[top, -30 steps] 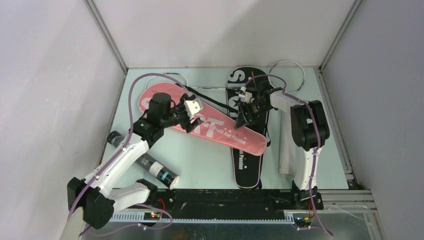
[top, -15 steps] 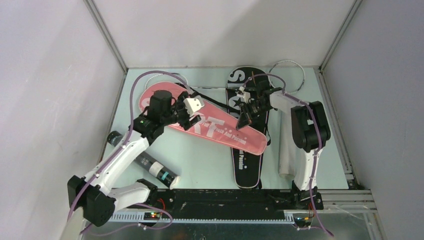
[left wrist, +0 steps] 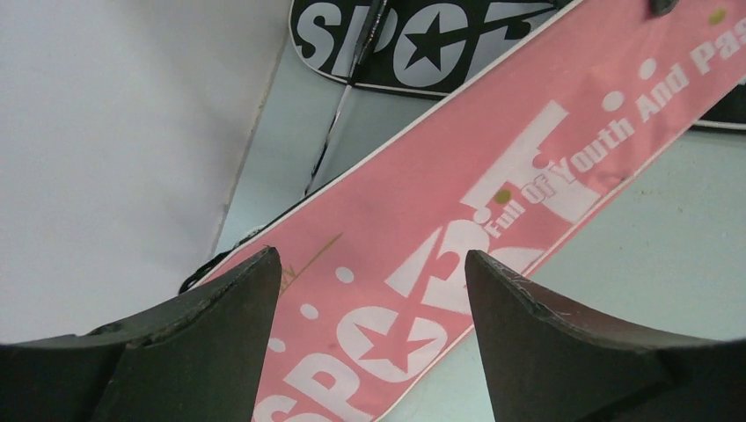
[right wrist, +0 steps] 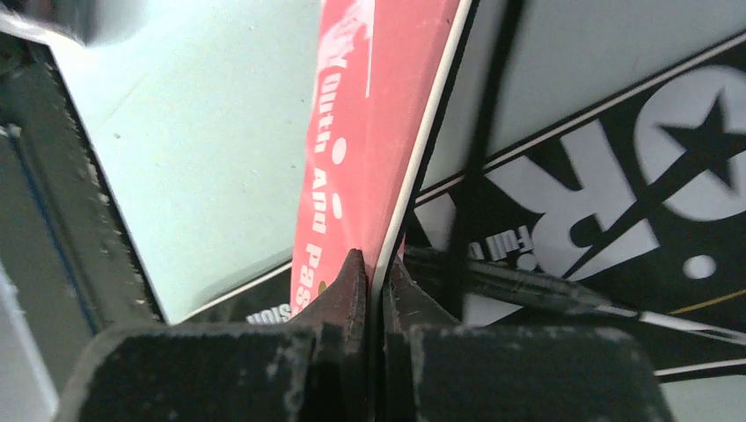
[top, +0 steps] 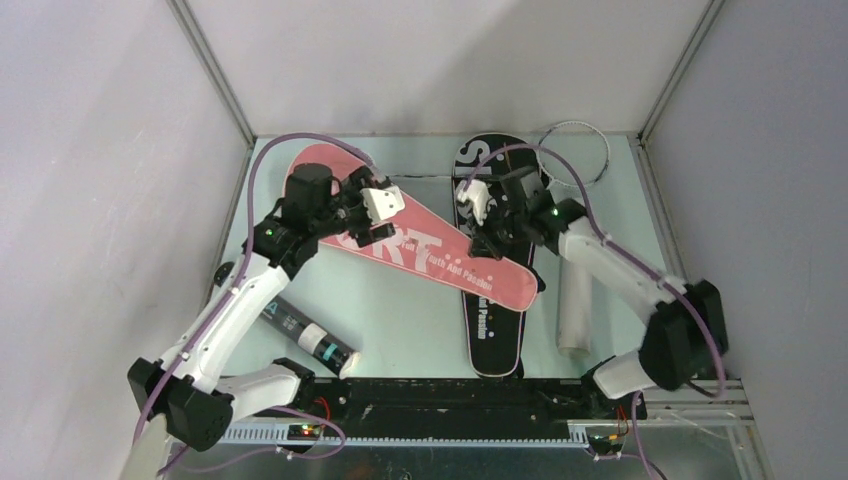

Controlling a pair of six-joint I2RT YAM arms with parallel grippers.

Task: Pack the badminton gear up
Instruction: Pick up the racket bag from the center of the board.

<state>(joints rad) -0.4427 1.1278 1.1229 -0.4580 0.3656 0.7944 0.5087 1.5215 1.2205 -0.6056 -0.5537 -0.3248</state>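
A pink "SPORT" cover (top: 440, 255) lies slantwise across the table, its narrow end over a black "SPORT" cover (top: 492, 330). My right gripper (top: 483, 235) is shut on the pink cover's (right wrist: 369, 105) white-trimmed edge, just above the black cover (right wrist: 616, 193); in the right wrist view the gripper (right wrist: 374, 264) pinches that edge between both fingertips. My left gripper (top: 383, 208) hovers open over the pink cover's wide end. Through its jaws (left wrist: 374, 264) the pink cover (left wrist: 493, 149) shows, with nothing between the fingers. A thin black racket shaft (top: 420, 178) lies behind the covers.
A black shuttle tube (top: 300, 335) lies at the near left beside the left arm. A white tube (top: 573, 310) lies at the near right. A thin white racket hoop (top: 580, 150) sits in the far right corner. Walls close in on three sides.
My right gripper has shut on the pink cover's edge, and the right arm's elbow has swung out to the right and nearer. My left gripper has drawn slightly back and left, still open.
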